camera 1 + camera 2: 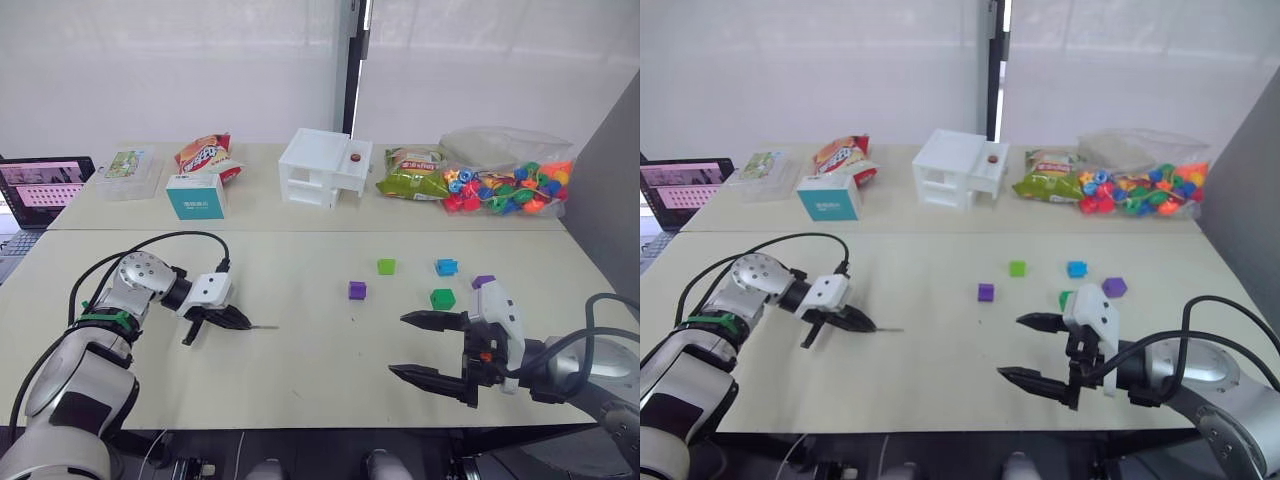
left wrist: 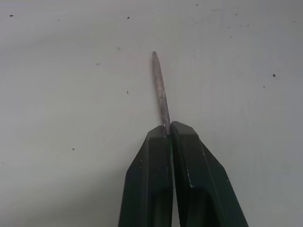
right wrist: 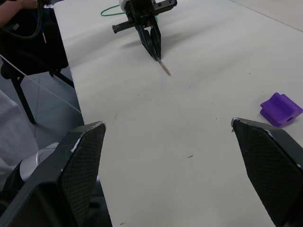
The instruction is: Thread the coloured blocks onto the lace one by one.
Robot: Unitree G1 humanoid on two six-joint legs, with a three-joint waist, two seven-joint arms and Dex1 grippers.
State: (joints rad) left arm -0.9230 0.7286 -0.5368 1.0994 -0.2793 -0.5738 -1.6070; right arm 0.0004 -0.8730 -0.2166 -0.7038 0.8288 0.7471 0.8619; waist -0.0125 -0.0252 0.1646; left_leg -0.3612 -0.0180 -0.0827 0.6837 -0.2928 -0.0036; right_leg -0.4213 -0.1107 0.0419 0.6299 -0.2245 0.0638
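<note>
My left gripper hovers low over the table's left half, shut on the lace's grey needle tip, which juts out to the right. The green lace trails back around that wrist. My right gripper stands wide open at the front right, nothing between its fingers. Beyond it lie the coloured blocks: a purple one, a light green one, a blue one, a dark green one and a second purple one just behind the gripper's white housing.
Along the back of the table stand a clear container, a teal tissue box, snack bags, a white drawer unit and a bag of rounded beads. A laptop sits at far left.
</note>
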